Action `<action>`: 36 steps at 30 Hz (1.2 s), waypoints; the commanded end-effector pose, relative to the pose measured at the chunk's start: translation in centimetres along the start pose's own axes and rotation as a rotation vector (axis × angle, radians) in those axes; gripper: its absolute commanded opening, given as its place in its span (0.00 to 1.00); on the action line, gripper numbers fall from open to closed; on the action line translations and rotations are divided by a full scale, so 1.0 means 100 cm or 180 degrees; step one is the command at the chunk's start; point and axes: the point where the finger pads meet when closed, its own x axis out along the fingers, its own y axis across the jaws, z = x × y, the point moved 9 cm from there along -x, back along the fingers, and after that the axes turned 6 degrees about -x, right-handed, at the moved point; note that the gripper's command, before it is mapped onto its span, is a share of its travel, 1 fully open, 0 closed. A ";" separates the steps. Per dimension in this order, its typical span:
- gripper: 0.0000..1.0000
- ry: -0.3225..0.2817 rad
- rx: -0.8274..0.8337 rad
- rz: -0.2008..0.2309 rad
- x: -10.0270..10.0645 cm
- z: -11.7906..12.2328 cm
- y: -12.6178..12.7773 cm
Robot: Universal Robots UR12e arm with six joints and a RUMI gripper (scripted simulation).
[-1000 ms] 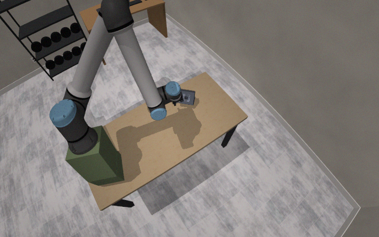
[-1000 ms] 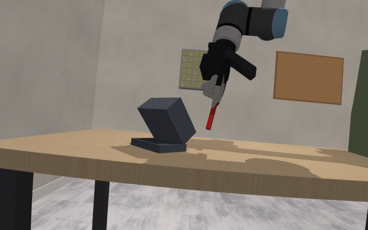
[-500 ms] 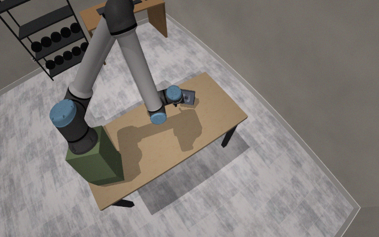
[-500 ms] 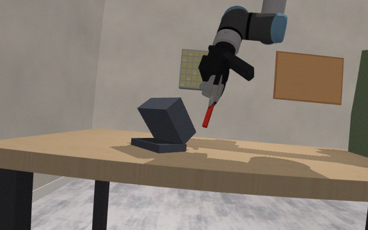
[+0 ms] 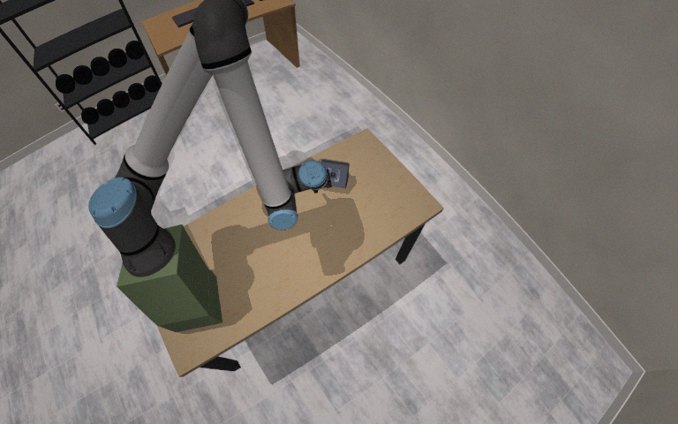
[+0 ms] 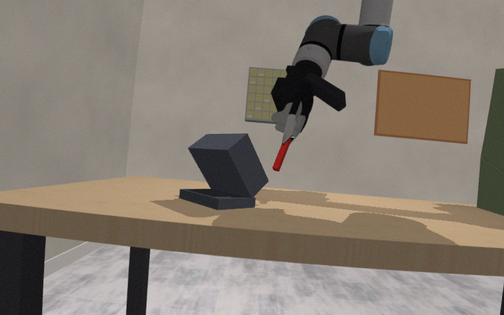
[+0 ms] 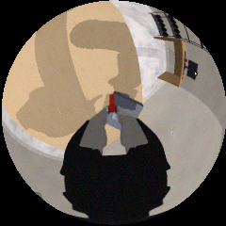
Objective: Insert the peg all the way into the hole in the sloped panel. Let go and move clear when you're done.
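My gripper is shut on a red peg, which hangs tilted in the air, its lower end pointing down and to the left. A dark grey block with a sloped panel stands on a flat base on the table. The peg's free end is to the right of the block's upper right edge and apart from it. The hole does not show in the exterior view. In the top view the wrist covers the peg.
A green pedestal carries the arm at the table's near left corner. A black shelf rack with dark round objects and a second wooden table stand far behind. A grid board and a cork board hang on the wall.
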 end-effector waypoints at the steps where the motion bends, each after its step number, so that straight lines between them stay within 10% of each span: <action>1: 0.00 -0.0049 0.0081 0.0077 -0.003 0.003 -0.004; 36: 0.00 -0.0292 0.0539 0.0538 -0.025 0.015 -0.027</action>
